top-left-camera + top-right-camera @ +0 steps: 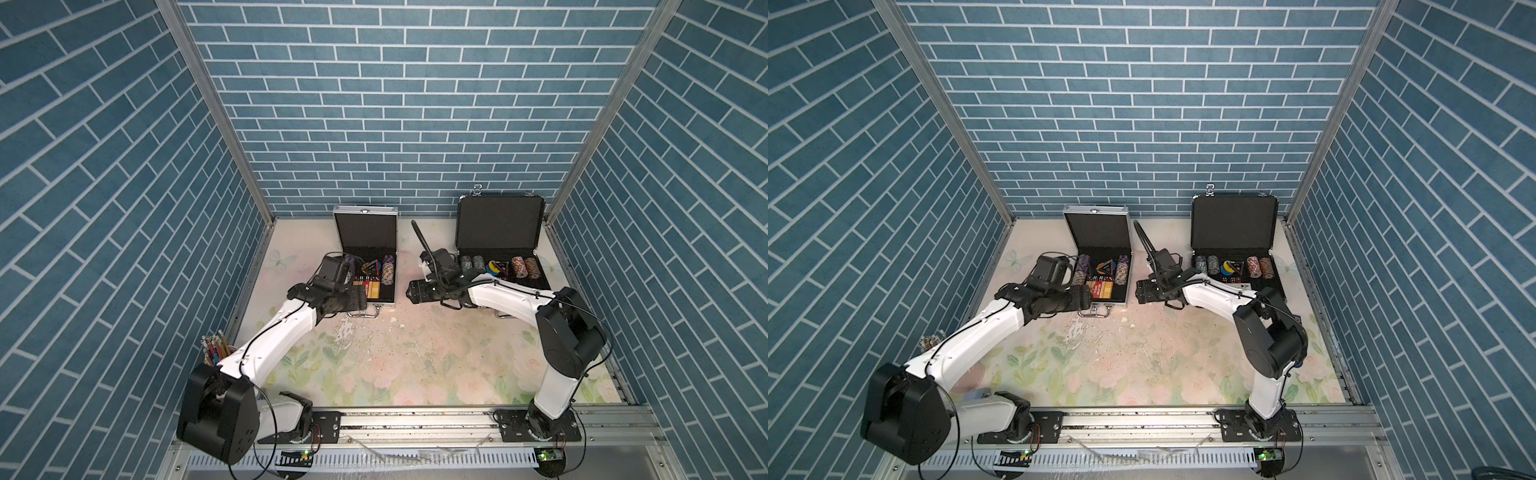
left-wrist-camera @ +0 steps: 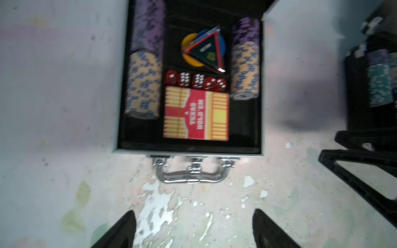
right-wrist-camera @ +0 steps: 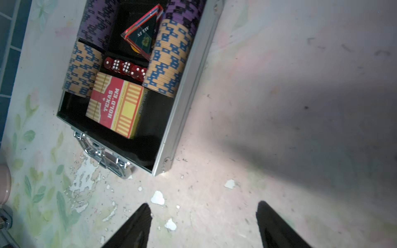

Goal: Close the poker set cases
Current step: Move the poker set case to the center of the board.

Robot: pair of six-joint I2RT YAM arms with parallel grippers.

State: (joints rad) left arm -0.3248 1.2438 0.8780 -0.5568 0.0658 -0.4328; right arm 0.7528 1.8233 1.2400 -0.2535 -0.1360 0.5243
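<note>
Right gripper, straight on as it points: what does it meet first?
Likely the bare table; the right gripper angles down. The corner of the silver case sits just beside that line; depth is unclear, so it could come first.

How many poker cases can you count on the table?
2: the smaller silver case, open, left of centre; the larger black case, open, to its right. None seems hidden.

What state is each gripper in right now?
Left gripper: open, holding nothing.
Right gripper: open, holding nothing.

Left arm (image 1: 282,332) stretched forward, left tool (image 2: 194,230) spread empty, right arm (image 1: 507,297) bent inward, right tool (image 3: 204,225) likewise
</note>
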